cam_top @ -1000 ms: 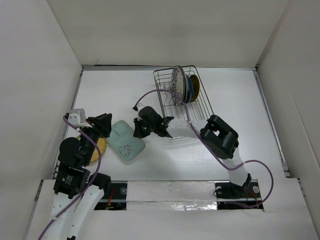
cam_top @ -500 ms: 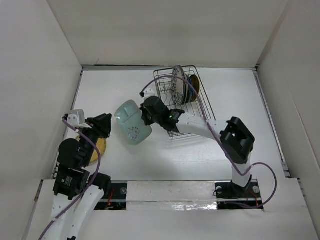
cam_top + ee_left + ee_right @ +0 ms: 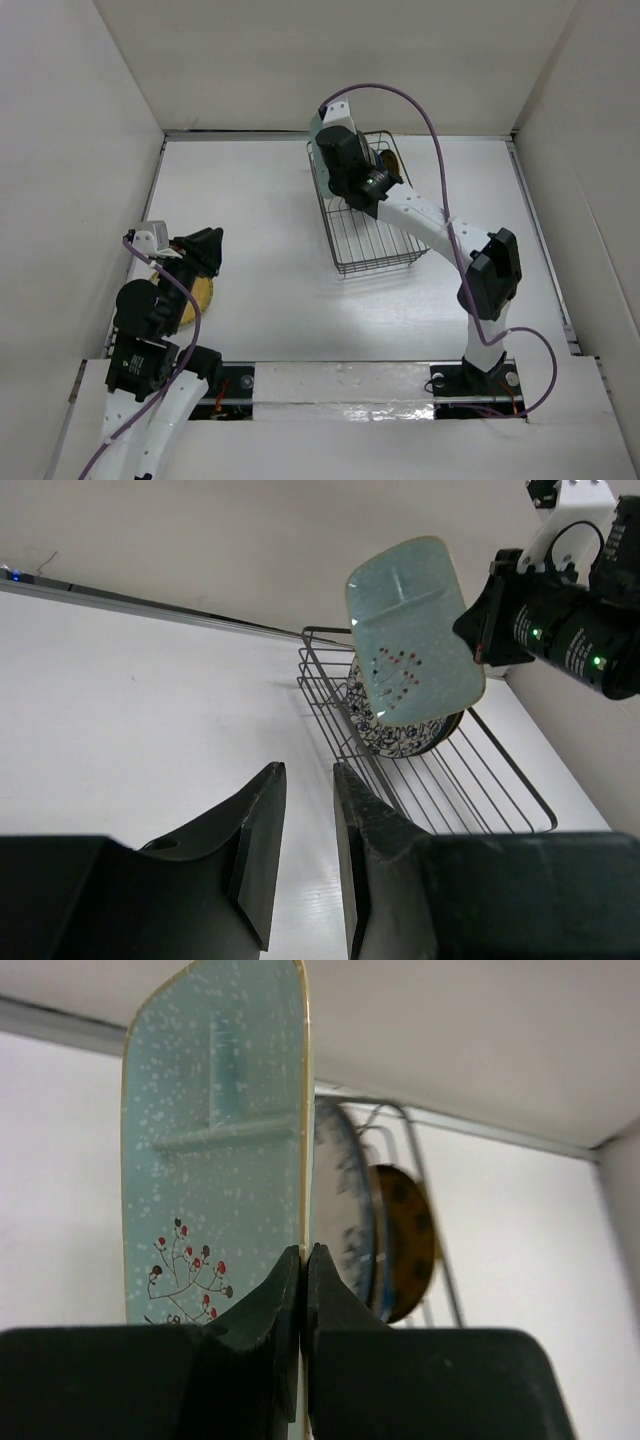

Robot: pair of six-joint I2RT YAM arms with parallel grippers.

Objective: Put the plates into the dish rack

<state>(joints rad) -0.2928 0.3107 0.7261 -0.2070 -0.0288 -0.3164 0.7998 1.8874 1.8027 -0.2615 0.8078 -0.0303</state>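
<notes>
Mint-green plate [image 3: 215,1160] is clamped on edge in your right gripper [image 3: 303,1260] above the dish rack [image 3: 375,270], beside the racked plates [image 3: 345,1210]; one yellow plate [image 3: 200,295] waits by your left gripper [image 3: 307,775], narrowly parted, empty

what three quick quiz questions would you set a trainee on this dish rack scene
1. True or false: the right hand grips the mint-green plate by its edge.
2. Which plate in the dish rack stands nearest that plate? A blue-and-white floral plate, B yellow-gold plate.
3. Fill in: the left hand holds ____.
Key: 1 true; 2 A; 3 nothing.
</notes>
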